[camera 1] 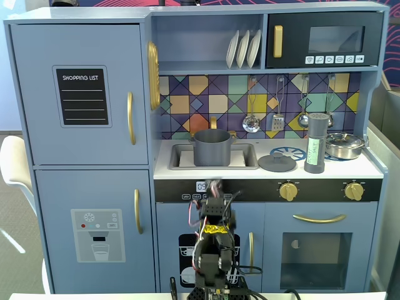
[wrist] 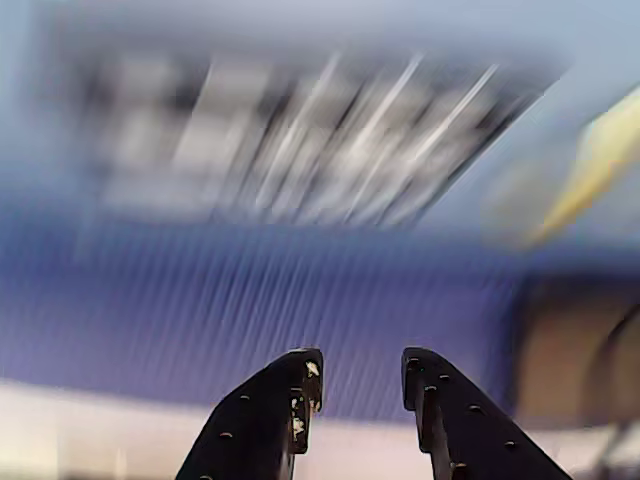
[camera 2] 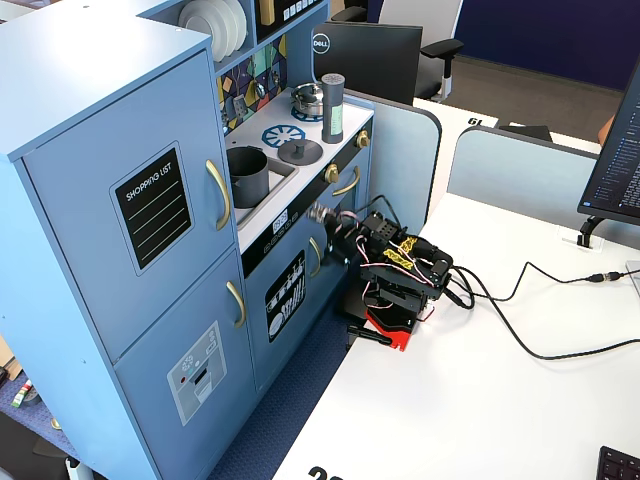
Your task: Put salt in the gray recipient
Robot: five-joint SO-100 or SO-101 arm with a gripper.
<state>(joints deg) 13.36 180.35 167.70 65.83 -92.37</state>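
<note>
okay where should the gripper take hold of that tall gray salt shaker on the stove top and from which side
Probably the tall slim gray salt shaker's straight body below its wider cap, approached from the open front. It stands upright; the shiny steel pan sits close on its right in a fixed view, the flat gray lid left.

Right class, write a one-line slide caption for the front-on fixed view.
Folded arm below the counter; salt shaker on the stovetop, gray pot in the sink.

Both fixed views are bright, evenly lit and sharp. The wrist view is heavily motion-blurred; only the black gripper fingers (wrist: 290, 420) appear sharp.
</note>
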